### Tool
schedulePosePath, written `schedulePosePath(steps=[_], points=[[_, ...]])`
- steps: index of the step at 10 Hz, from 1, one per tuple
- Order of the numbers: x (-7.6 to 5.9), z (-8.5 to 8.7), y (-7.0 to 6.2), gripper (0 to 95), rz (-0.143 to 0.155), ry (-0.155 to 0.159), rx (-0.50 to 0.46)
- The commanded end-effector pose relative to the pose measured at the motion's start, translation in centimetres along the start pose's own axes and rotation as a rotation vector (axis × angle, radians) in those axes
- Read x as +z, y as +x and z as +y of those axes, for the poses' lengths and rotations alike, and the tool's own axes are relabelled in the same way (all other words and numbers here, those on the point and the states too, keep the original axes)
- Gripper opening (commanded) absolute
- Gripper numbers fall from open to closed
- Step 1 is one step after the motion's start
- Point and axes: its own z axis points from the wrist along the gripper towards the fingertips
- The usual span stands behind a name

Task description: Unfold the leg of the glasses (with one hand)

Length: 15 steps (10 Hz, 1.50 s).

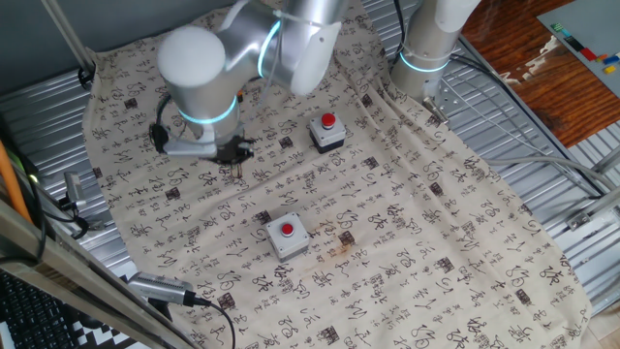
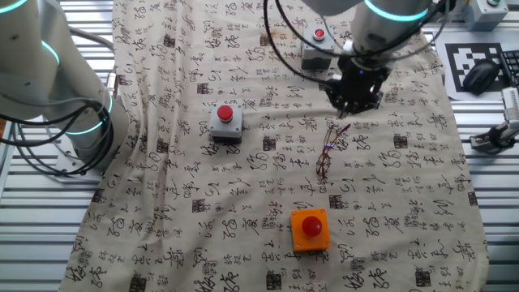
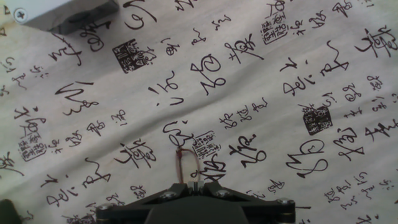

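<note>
- One fixed view: nearest the camera sits a grey button box (image 1: 288, 236) with a red cap, on the printed cloth (image 1: 455, 242) toward its near edge; a second grey box (image 1: 327, 133) stands further back. The gripper (image 1: 232, 155) hangs low over the cloth's left part. The glasses (image 1: 235, 172) show only as a thin dark sliver just under the fingertips, so their lie cannot be read from this side.
- The other fixed view: closest is an orange button box (image 2: 310, 229) near the cloth's near edge. The glasses (image 2: 331, 149) lie on the cloth between that box and the gripper (image 2: 354, 104), their long axis running slantwise from the fingertips down toward the near edge. The end nearest the gripper sits just below the fingertips; the rest stretches away from the hand. Contact cannot be judged here.
- Hand view: the fingertips (image 3: 195, 185) meet in a narrow point at the lower edge, jaws drawn nearly together, and a thin reddish loop of the glasses (image 3: 186, 163) rises straight ahead of them. Whether the wire is actually pinched I cannot tell. As I judge it, the coming move turns on that wire lying directly in line with the fingers.
</note>
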Motion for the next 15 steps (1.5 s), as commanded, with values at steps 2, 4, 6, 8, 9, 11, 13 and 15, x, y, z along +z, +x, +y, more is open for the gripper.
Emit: schedulePosePath(steps=[2,4,6,8,9,11,13,15], points=[[-0.1,0.1,-1.9,0.0,-0.037,0.012,0.054],[0.0,-0.4,-2.6,0.0,-0.072,-0.003,0.072],[-0.1,-0.4,-2.6,0.0,-0.081,-0.008,0.080],[-0.1,-0.4,-2.6,0.0,-0.115,-0.001,0.117],[-0.1,-0.4,-2.6,0.0,-0.132,0.010,0.127],[-0.1,-0.4,-2.6,0.0,-0.155,-0.001,0.146],[-0.1,-0.4,-2.6,0.0,-0.153,-0.001,0.163],[0.3,-0.6,-2.4,0.0,-0.132,0.010,0.134]])
